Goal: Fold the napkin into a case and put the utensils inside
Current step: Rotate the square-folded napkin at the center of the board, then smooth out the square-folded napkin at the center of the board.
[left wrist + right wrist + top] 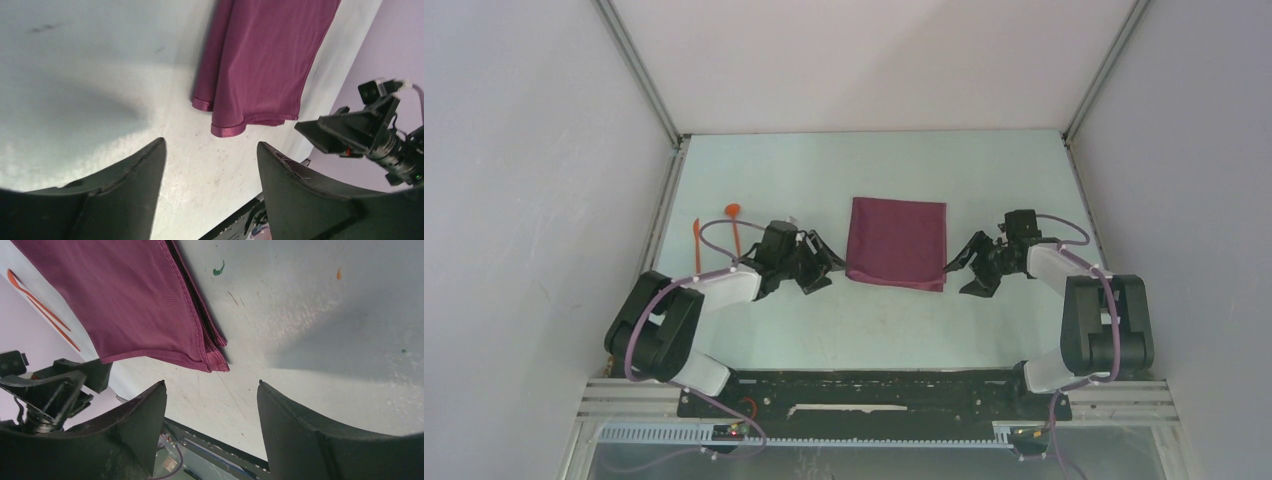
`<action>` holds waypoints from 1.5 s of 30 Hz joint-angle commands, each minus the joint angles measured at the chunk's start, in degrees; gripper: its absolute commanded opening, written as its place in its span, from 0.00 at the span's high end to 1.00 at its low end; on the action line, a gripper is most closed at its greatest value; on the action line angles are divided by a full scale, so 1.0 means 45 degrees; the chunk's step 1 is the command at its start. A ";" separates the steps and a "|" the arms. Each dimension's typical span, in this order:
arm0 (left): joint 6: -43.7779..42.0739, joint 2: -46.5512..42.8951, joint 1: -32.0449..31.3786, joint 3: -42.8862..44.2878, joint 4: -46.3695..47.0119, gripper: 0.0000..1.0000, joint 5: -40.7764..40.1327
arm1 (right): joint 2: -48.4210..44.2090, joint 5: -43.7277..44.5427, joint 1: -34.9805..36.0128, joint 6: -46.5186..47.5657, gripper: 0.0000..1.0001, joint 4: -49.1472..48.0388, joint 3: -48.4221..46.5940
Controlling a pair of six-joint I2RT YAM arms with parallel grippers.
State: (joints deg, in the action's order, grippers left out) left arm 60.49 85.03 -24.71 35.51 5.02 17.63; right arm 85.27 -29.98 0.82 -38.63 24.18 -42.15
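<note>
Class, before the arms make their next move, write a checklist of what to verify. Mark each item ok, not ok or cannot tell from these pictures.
1. The left hand is open and empty: ok.
2. The right hand is open and empty: ok.
3. The napkin lies flat on the table between the two hands: ok.
4. The napkin is folded down to a long narrow shape: not ok, it is nearly square.
5. The utensils lie clear of the napkin, to its left: ok.
6. The folded layers line up along the far edge: cannot tell.
</note>
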 commanded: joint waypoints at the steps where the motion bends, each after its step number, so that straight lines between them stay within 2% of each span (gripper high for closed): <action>1: 0.0725 0.0322 -0.0514 -0.0006 0.0994 0.33 0.0161 | 0.0233 0.0025 0.0237 -0.0958 0.26 -0.0774 -0.0062; 2: 0.0778 0.0522 -0.0506 0.0146 0.1080 0.35 0.0266 | 0.0306 -0.0017 0.0280 -0.1190 0.27 -0.0969 -0.0056; 8: 0.1083 0.1326 -0.0522 0.0752 0.1458 0.37 0.0567 | 0.0617 0.0132 0.0462 -0.1649 0.27 -0.1230 -0.0075; 11: 0.1439 0.1721 -0.0522 0.0584 0.1947 0.44 0.0816 | 0.0743 0.0098 0.0462 -0.1796 0.27 -0.1241 -0.0065; 16: 0.1480 0.2110 -0.0525 0.0508 0.2667 0.47 0.1054 | 0.1012 0.0079 0.0403 -0.2817 0.27 -0.1496 0.0276; 19: 0.1494 0.1987 -0.0525 0.0326 0.2817 0.54 0.1003 | 0.1048 0.0222 0.0418 -0.3221 0.28 -0.1595 0.0499; 22: 0.1655 0.1900 -0.0525 -0.0046 0.3117 0.56 0.1039 | 0.0806 0.0703 0.0597 -0.3509 0.28 -0.1366 0.0602; 28: 0.1981 0.2281 -0.0525 -0.0303 0.3983 0.73 0.1313 | 0.0418 0.1380 0.1127 -0.4033 0.29 -0.1220 0.0778; 32: 0.1895 0.2126 -0.0477 -0.0494 0.4116 0.76 0.1292 | 0.0314 0.1727 0.1297 -0.4178 0.32 -0.1137 0.0927; 35: 0.1887 0.2208 -0.0432 -0.0589 0.4141 0.83 0.1326 | 0.0291 0.1843 0.1302 -0.4325 0.35 -0.1197 0.1042; 40: 0.1862 0.2309 -0.0365 -0.0784 0.4324 0.83 0.1454 | -0.0045 0.1818 0.1234 -0.4049 0.39 -0.1086 0.1048; 42: 0.1830 0.2374 -0.0331 -0.0800 0.4343 0.83 0.1512 | -0.0279 0.1757 0.1124 -0.3733 0.46 -0.1173 0.1057; 45: 0.1910 0.2506 -0.0310 -0.0835 0.4552 0.84 0.1645 | -0.0513 0.1840 0.1177 -0.3586 0.49 -0.1076 0.0980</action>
State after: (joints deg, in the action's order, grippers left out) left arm 69.01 95.55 -26.50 32.51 22.61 23.33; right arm 85.73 -23.79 6.07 -56.40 18.22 -37.60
